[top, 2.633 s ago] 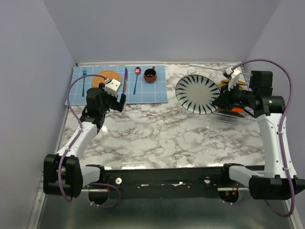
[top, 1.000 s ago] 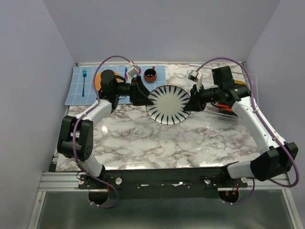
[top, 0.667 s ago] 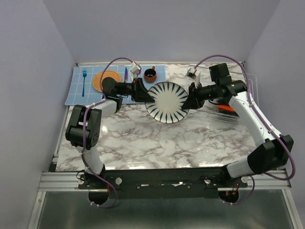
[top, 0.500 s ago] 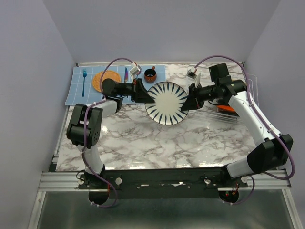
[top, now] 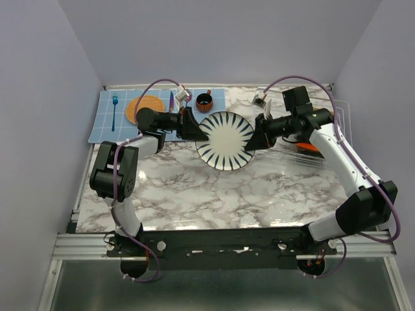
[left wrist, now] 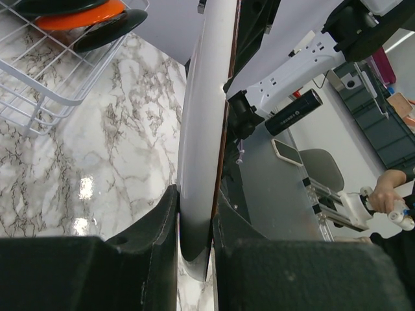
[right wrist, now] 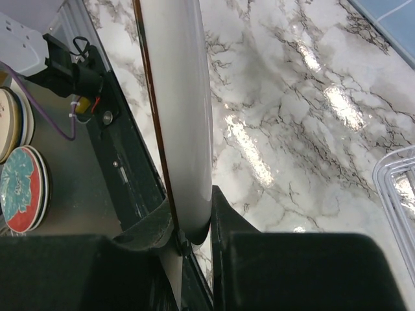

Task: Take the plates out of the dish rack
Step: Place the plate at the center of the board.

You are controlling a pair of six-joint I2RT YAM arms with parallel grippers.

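A white plate with black radial stripes (top: 225, 140) hangs tilted above the middle of the marble table, held from both sides. My left gripper (top: 196, 130) is shut on its left rim and my right gripper (top: 252, 140) on its right rim. Both wrist views show this plate edge-on (left wrist: 202, 129) (right wrist: 179, 97), with the fingers of the left gripper (left wrist: 194, 220) and the right gripper (right wrist: 192, 223) pressed against both faces. The white wire dish rack (top: 295, 154) (left wrist: 39, 84) stands at the right. It holds an orange-red plate (top: 311, 147) (left wrist: 78, 13) and a glossy black plate (left wrist: 107, 29).
A blue placemat (top: 214, 123) lies at the back left with a teal fork (top: 115, 107), an orange woven disc (top: 144, 105) and a dark cup (top: 204, 102). The left arm stretches across the mat. Off the table's edge, patterned plates (right wrist: 19, 188) lie stacked.
My left gripper has shut on the striped plate's left rim; a second ago it stood open beside it. The plate has shifted well to the left. The right gripper keeps its hold.
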